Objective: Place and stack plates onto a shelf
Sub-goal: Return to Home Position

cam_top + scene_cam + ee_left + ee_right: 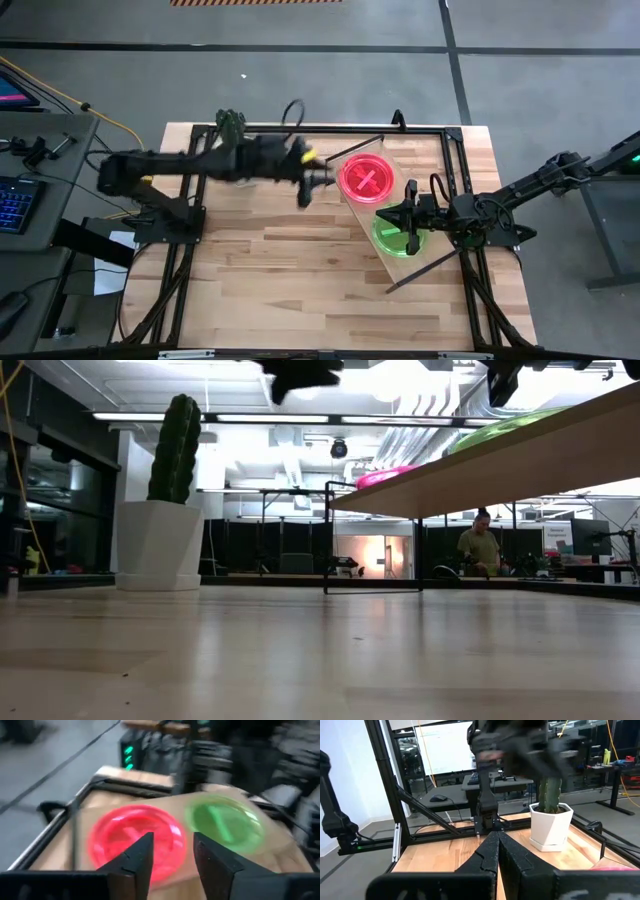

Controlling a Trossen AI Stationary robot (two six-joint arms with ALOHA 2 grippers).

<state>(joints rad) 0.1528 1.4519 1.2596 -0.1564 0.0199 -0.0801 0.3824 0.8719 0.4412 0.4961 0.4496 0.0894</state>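
Observation:
A pink plate (pixel 367 178) and a green plate (pixel 398 238) lie side by side on the light-wood shelf (pixel 368 212), which sits diagonally at the table's right of centre. In the low view the shelf (pixel 520 460) stands raised, with the pink plate's rim (pixel 385 475) and the green plate (pixel 500 425) on top. My left gripper (pixel 305 192) (pixel 173 838) is open, hovering just left of the pink plate (pixel 132 837). My right gripper (pixel 392 214) (pixel 497 837) is shut and empty, level above the green plate, pointing toward the table's left.
A cactus in a white hexagonal pot (pixel 232 122) (pixel 551 825) stands at the far left of the table, behind my left arm. A black frame (pixel 440 130) runs along the table's edges. Bare planks (pixel 290 280) fill the near half. A person (pixel 482 545) shows far behind.

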